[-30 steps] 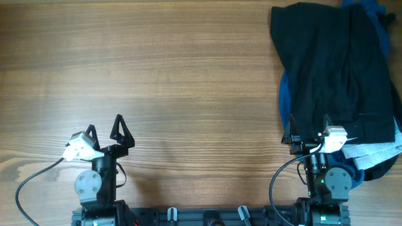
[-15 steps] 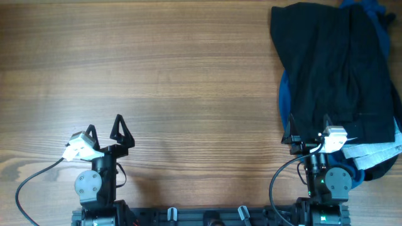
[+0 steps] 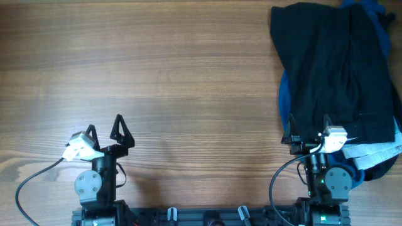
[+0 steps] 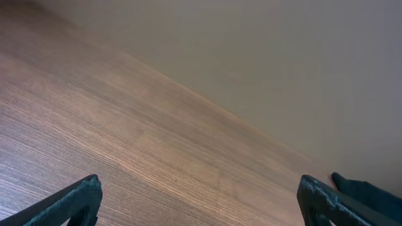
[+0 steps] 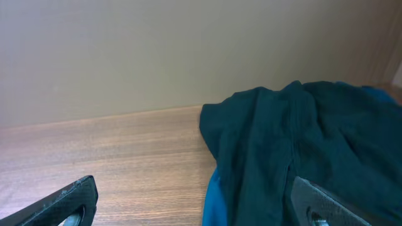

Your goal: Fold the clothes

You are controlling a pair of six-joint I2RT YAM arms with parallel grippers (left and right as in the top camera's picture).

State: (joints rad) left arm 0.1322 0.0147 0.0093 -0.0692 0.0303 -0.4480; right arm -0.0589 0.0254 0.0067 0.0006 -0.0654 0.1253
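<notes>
Overhead, nothing has shifted in the last second; your left pincer sits spread, well left of the clothes pile; your right pincer is spread at the pile's near edge, pinching nothing; the pile lies bunched on the surface, so folding hasn't begun.

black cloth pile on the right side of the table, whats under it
A blue fabric garment peeks out along the left edge of the crumpled black cloth, and a pale grey-white piece shows at its near right corner. Their full extent is covered.
</notes>
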